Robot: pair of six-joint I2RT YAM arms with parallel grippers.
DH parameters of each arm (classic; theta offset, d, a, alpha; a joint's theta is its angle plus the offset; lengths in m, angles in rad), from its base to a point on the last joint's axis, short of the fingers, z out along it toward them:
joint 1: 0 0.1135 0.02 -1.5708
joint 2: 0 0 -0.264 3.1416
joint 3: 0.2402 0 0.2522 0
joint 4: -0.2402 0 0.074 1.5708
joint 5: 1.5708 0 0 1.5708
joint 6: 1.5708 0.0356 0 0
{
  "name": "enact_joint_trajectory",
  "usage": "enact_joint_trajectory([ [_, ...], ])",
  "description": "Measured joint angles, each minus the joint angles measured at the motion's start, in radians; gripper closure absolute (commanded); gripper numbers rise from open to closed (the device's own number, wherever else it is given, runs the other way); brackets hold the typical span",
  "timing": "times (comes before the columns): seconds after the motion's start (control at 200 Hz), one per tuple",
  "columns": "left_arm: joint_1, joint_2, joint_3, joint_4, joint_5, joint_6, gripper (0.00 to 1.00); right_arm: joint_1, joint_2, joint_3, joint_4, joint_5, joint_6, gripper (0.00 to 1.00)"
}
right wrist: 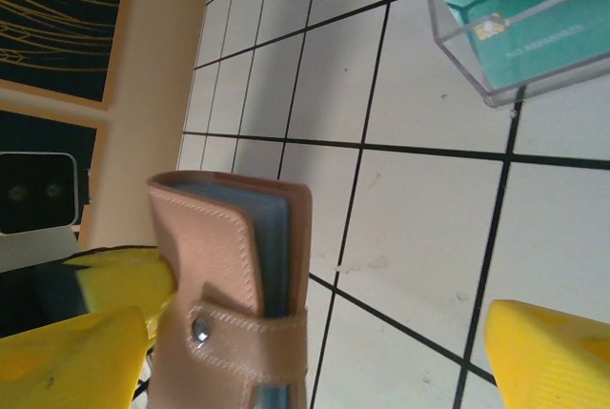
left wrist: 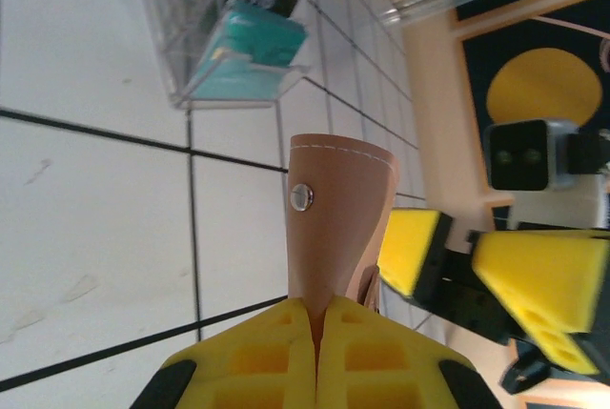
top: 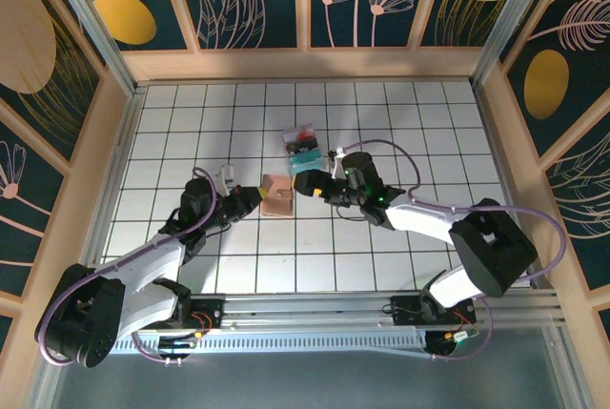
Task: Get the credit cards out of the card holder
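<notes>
Card holder: edge pinched in L pincer, pressed together on it. R pincer: spread, holder just beside one finger, wide gap to other. Clear box ahead; bare bench around.

Near end of card holder hidden between left jaws; clear box cut by top edge

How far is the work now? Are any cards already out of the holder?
Done: the left gripper is shut on the card holder. In hand: the open right gripper sits beside it. Left: the strap looks snapped shut and I see no card pulled out, so unfastening it and drawing the cards remain.
</notes>
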Motion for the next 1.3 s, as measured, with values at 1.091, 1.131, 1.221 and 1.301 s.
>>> enact_joint_trajectory([
  [1.091,-0.039,0.043,0.099,0.057,-0.028,0.044,0.3,-0.029,0.021,0.055,0.1,-0.095,-0.04,0.99],
  [1.131,-0.039,0.039,0.108,0.052,-0.04,0.054,0.22,-0.045,0.003,0.045,0.098,-0.1,-0.042,0.99],
  [1.221,-0.039,0.039,0.141,0.034,-0.063,0.066,0.01,-0.089,-0.034,0.031,0.085,-0.121,-0.047,1.0],
  [1.301,-0.039,0.047,0.169,0.034,-0.067,0.084,0.01,-0.128,-0.064,0.028,0.068,-0.148,-0.055,1.0],
])
